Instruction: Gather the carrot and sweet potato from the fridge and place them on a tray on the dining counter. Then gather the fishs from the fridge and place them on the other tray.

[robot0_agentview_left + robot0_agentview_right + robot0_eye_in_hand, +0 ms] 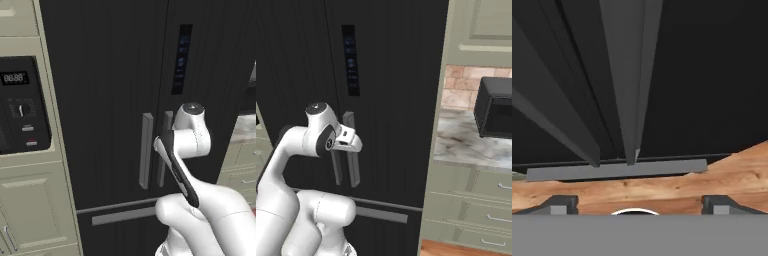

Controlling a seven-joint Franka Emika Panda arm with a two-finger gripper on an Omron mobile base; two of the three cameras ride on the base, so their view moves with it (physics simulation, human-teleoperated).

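Observation:
The black fridge (110, 75) (391, 75) (712, 75) stands in front of me with both doors closed. Two long grey vertical handles (146, 150) (352, 172) meet at its middle, above the drawer's grey bar (122, 215) (617, 170). My gripper (352, 145) (641, 205) is open, right up at the right door's handle (629, 75) and pointing down along it, with nothing between its fingers. The carrot, the sweet potato and the fishs are hidden behind the closed doors. The trays and the dining counter are out of view.
A beige cabinet (30, 200) with a black oven panel (20, 105) flanks the fridge on the left. To the right is a marble-topped counter (466, 145) with a black appliance (496, 107) and drawers (476, 200). Wood floor (732, 175) lies below.

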